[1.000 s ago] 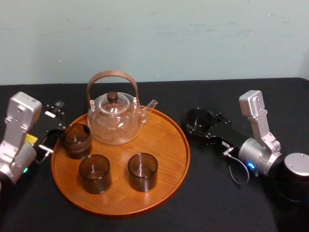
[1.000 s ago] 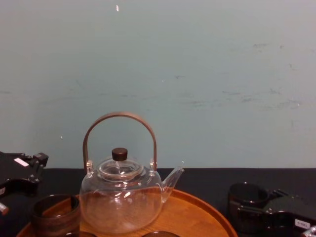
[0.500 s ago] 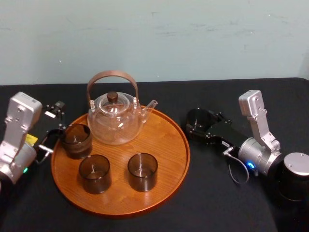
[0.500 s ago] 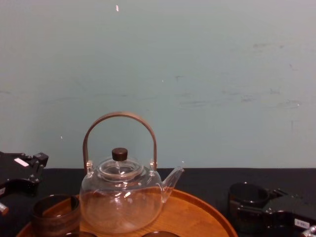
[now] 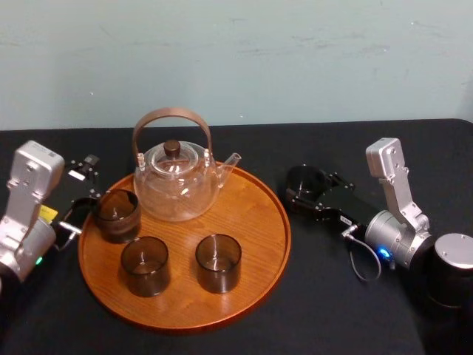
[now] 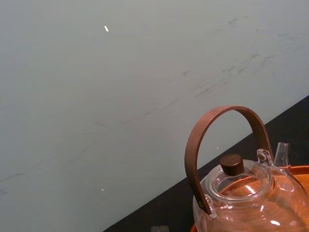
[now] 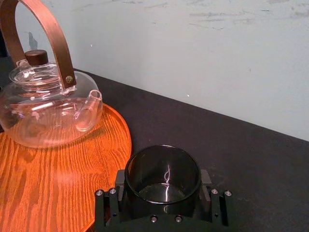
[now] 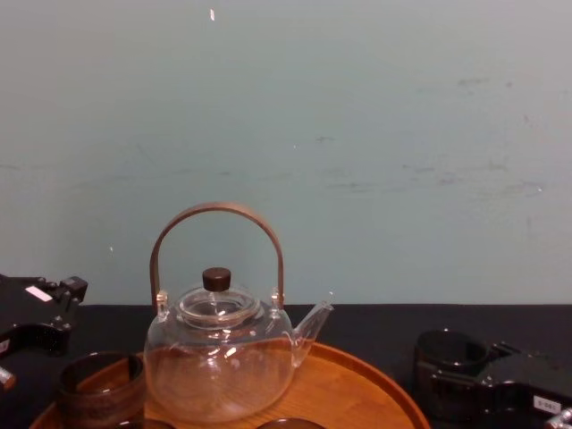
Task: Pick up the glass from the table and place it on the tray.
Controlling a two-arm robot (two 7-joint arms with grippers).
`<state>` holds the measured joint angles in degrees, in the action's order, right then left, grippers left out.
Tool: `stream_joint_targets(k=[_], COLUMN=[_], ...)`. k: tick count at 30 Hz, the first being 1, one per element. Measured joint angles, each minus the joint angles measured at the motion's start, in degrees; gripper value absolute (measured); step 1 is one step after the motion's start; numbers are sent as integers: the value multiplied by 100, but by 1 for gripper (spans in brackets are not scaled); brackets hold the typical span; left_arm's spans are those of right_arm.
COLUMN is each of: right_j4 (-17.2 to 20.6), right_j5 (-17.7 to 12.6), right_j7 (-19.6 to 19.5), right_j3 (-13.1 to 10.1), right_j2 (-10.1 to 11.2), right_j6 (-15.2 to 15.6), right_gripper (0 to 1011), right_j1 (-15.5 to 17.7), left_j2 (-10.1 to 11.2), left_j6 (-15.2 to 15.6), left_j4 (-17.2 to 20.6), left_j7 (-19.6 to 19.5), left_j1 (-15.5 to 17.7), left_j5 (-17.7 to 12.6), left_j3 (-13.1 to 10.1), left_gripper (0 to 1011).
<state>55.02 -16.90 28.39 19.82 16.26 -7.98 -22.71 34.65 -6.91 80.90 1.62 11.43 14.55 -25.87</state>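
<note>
Now right gripper (image 7: 162, 187) clasps glass (image 7: 162, 166); teapot (image 5: 176, 185), cups (image 5: 219, 262) nearby

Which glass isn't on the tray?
The glass held in the right tool, right of the tray; the other three stand on it. Left tool parked left of tray.

Glossy glass (image 7: 162, 175), wooden tray (image 5: 259, 229), matte table (image 5: 332, 303)

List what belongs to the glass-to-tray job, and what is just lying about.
Job: glass on the table, right gripper shut on it; tray.
Lying about: teapot and three other glasses on the tray; left gripper beside the tray's left edge.
</note>
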Motion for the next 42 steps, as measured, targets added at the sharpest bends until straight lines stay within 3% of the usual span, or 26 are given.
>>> stream_joint_targets(k=[14, 19, 31, 42], right_j4=[54, 318, 1437, 1792], right_j5=[-72, -84, -241, -385], right_j7=[91, 105, 363, 637], right_j3=[-40, -56, 85, 406], right_j2=[11, 80, 368, 481], right_j6=[-44, -66, 33, 126], right_gripper=[902, 902, 902, 902], right_j1=[46, 167, 658, 789], left_j2=[0, 0, 0, 0], left_j6=[0, 0, 0, 0], left_j4=[0, 0, 0, 0], left_j7=[-1, -1, -1, -1], left_j1=[0, 0, 0, 0], left_j5=[0, 0, 0, 0], left_j3=[0, 0, 0, 0], left_gripper=[0, 0, 0, 0])
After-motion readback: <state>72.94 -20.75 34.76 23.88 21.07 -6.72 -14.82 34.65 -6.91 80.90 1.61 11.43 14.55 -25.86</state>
